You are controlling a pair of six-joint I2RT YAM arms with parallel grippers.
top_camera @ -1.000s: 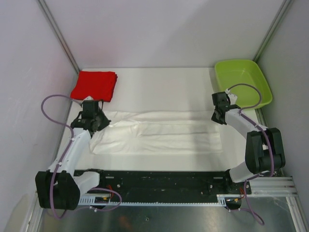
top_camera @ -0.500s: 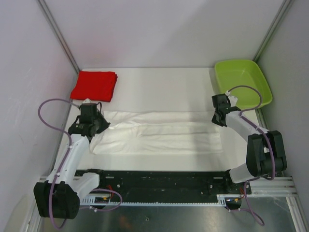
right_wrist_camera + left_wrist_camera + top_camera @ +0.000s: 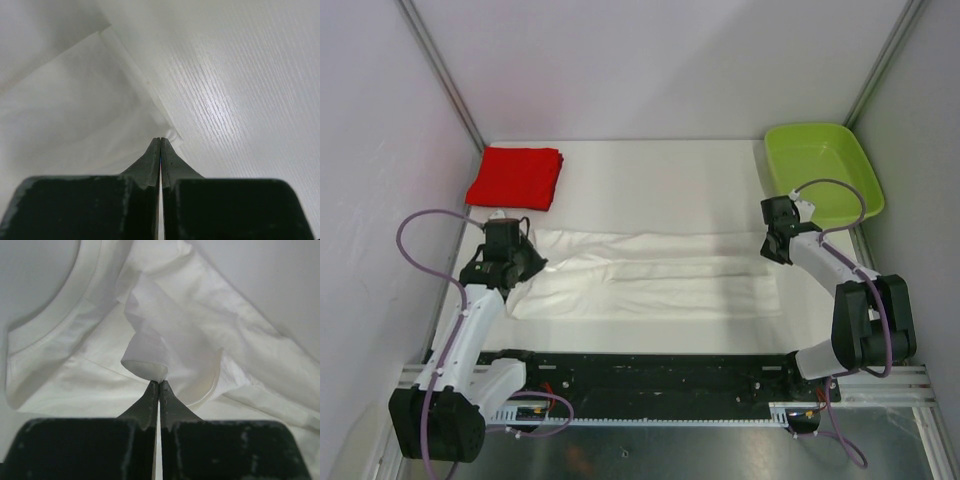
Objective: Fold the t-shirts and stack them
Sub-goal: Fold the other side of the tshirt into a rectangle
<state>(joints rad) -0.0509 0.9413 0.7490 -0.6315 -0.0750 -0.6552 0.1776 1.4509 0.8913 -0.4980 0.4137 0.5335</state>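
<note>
One shirt folded, one halfway.
The left hand [image 3: 159, 384] and right hand [image 3: 160, 141], both pinched tight, each grip an end of the white t-shirt [image 3: 650, 278], a long strip across the counter [image 3: 660, 180]; the red t-shirt [image 3: 516, 178] lies folded far left, unstacked.

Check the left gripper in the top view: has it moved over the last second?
Yes. The left gripper, shut on the white t-shirt, has pulled back toward the near side. It is now clear of the folded red t-shirt, whose edge it overlapped before.
</note>
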